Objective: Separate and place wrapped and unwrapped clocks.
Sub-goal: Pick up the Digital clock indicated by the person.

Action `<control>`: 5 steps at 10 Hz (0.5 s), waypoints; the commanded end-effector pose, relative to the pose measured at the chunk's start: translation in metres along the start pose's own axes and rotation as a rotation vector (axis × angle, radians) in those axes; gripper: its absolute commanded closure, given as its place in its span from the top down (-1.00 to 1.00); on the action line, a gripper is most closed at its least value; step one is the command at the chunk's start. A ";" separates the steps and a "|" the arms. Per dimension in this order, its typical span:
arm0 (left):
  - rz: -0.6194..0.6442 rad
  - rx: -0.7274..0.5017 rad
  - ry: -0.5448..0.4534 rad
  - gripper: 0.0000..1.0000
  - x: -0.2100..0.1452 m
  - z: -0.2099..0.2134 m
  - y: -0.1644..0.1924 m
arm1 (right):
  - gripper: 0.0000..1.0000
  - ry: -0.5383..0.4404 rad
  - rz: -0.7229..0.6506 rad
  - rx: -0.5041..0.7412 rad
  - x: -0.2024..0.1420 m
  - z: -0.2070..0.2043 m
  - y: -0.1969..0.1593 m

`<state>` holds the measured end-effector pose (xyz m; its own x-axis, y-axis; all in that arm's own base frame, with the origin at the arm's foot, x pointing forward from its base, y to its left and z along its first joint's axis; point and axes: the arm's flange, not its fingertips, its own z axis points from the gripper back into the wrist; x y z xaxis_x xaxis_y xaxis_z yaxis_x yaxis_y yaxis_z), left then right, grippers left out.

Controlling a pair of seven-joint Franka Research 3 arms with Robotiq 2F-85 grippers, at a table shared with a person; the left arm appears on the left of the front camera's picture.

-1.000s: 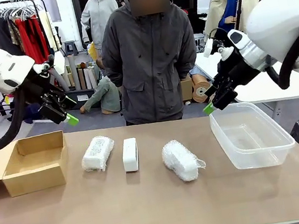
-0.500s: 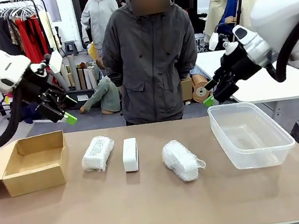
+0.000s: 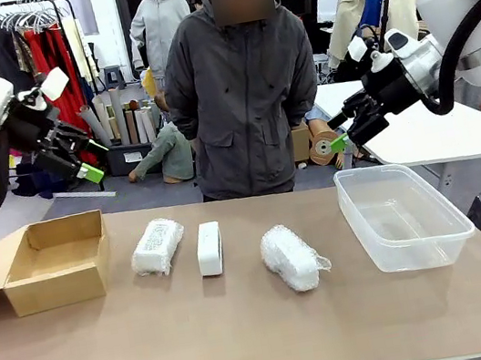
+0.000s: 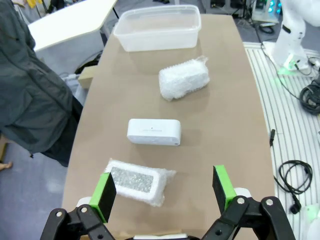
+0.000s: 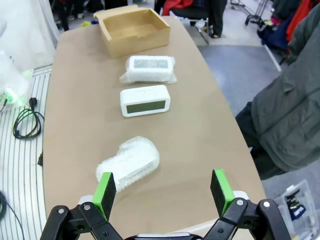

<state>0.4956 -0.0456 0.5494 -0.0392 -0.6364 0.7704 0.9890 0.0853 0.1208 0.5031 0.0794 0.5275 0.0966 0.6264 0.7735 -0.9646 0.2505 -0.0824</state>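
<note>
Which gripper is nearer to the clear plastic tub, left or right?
Right. The right gripper hangs above the far left corner of the clear plastic tub; the left gripper hangs above the cardboard box, at the table's other end.

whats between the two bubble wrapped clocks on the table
The bare white clock lies there, apart from both the left bundle and the right bundle. The front view shows this plainly.
</note>
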 end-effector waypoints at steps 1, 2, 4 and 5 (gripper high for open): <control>-0.001 -0.015 -0.050 1.00 -0.007 0.004 0.011 | 1.00 -0.017 0.057 0.041 -0.002 0.000 -0.010; 0.000 -0.023 -0.057 1.00 -0.008 0.004 0.012 | 1.00 -0.015 0.052 0.038 -0.003 0.000 -0.012; 0.008 -0.029 0.034 1.00 -0.003 -0.002 0.008 | 1.00 -0.013 0.035 0.027 -0.003 0.000 -0.006; 0.019 -0.022 -0.026 1.00 -0.013 0.005 0.011 | 1.00 0.008 0.022 0.032 -0.006 0.000 -0.007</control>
<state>0.5056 -0.0389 0.5431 -0.0286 -0.6283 0.7774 0.9934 0.0689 0.0922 0.5091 0.0750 0.5227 0.0780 0.6415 0.7631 -0.9738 0.2130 -0.0796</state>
